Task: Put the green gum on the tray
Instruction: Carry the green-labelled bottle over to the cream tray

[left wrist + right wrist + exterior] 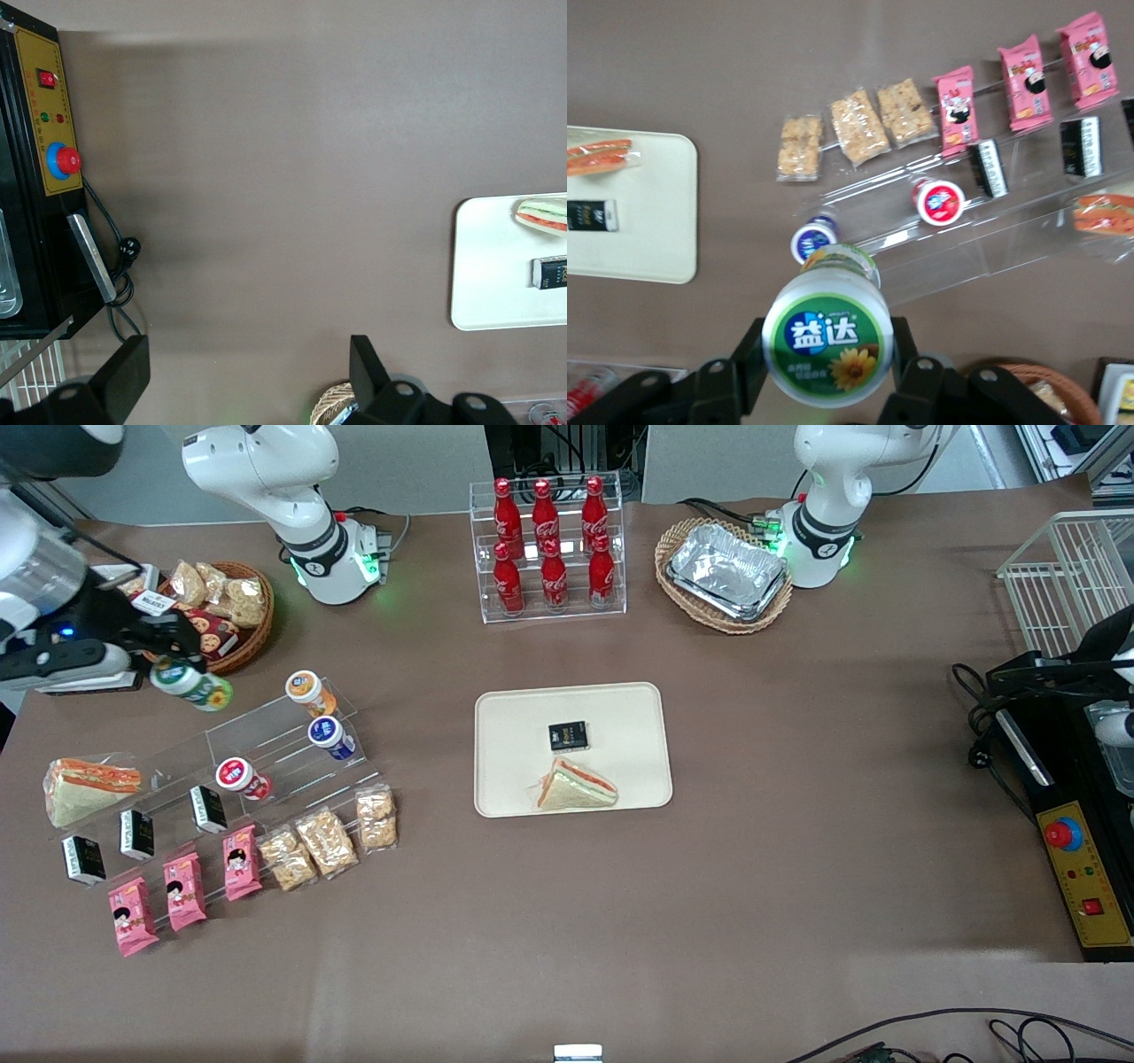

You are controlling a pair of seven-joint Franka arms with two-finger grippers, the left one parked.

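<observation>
Your gripper clamps the green gum above the clear rack | tray toward the parked arm's end holds a sandwich, black box

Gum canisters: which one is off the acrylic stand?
The green gum, clamped in the gripper above the stand; the orange-, blue- and red-ringed canisters sit on its steps.

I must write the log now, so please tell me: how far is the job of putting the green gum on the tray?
Done: the gripper is shut on the small green-ringed gum canister and holds it in the air above the clear acrylic display steps. In hand: carrying it. Left: move toward the large cream-beige rectangular tray, which now bears only a wrapped sandwich and a small black packet, and release it there.
</observation>
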